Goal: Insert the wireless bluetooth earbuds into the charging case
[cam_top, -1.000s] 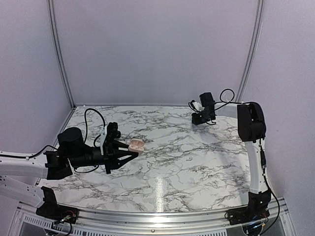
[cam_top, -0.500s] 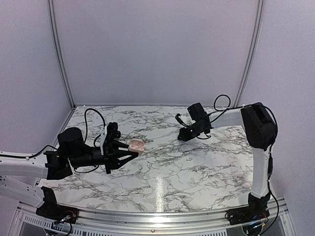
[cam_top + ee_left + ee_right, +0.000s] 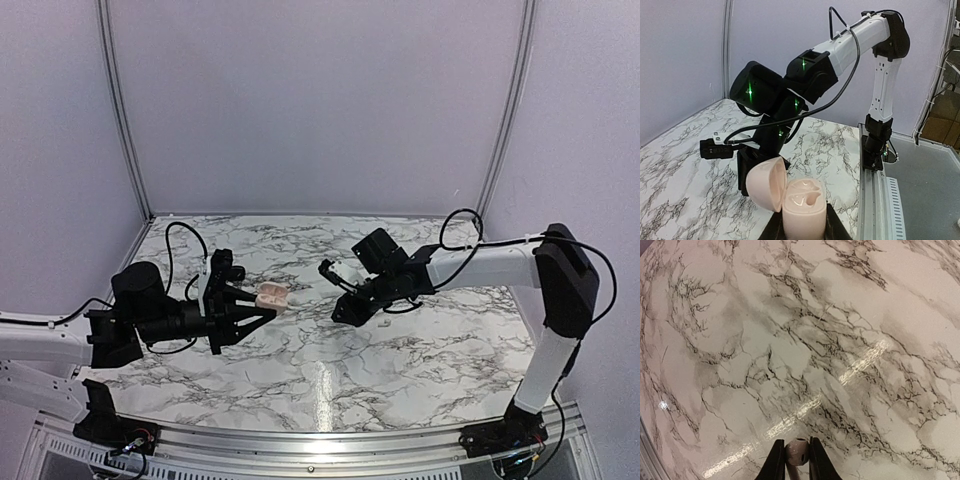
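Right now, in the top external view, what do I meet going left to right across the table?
In order: left arm's base → open charging case → right gripper → right arm's base.

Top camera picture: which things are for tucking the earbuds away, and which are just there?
For the job: open charging case, held by left gripper; one pale earbud, pinched in right gripper.
Just there: marble table; back wall. A second earbud shows on the table.
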You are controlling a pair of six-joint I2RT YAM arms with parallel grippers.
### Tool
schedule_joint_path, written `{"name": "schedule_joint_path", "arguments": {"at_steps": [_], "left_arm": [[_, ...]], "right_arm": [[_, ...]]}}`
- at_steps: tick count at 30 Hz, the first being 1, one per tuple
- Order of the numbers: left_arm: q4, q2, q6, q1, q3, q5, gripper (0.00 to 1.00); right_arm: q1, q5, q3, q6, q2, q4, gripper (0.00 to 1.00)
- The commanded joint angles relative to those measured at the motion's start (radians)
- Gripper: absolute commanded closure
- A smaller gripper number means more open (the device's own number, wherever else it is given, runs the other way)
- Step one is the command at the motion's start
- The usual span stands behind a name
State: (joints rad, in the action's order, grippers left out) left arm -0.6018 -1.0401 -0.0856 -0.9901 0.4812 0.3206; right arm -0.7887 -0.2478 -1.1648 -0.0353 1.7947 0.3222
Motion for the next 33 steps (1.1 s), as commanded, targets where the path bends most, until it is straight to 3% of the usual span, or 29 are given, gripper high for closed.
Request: {"name": "schedule_joint_path", "arguments": {"at_steps": [1,13,24,33], "left_arm": [[-0.027,0.033,-0.008,0.002,-0.016,-0.016,1.00],[-0.027,0.038,-0.012,0.005,-0.018,-0.032,1.00],[-0.027,0.032,-0.006,0.007,-0.023,-0.039,1.00],[-0.028,0.036,-0.008,0.007,-0.027,-0.037,1.00]], "right_arm": [[-0.054,0.045,0.024,-0.017,-0.052,0.116,0.86],[-0.165,0.077,0.067,-0.047,-0.037,0.181,0.86],[-0.193,0.126,0.029,-0.030,0.024,0.246,0.84],[-0.196,0.160,-0.006,-0.013,0.037,0.286,0.69]]}}
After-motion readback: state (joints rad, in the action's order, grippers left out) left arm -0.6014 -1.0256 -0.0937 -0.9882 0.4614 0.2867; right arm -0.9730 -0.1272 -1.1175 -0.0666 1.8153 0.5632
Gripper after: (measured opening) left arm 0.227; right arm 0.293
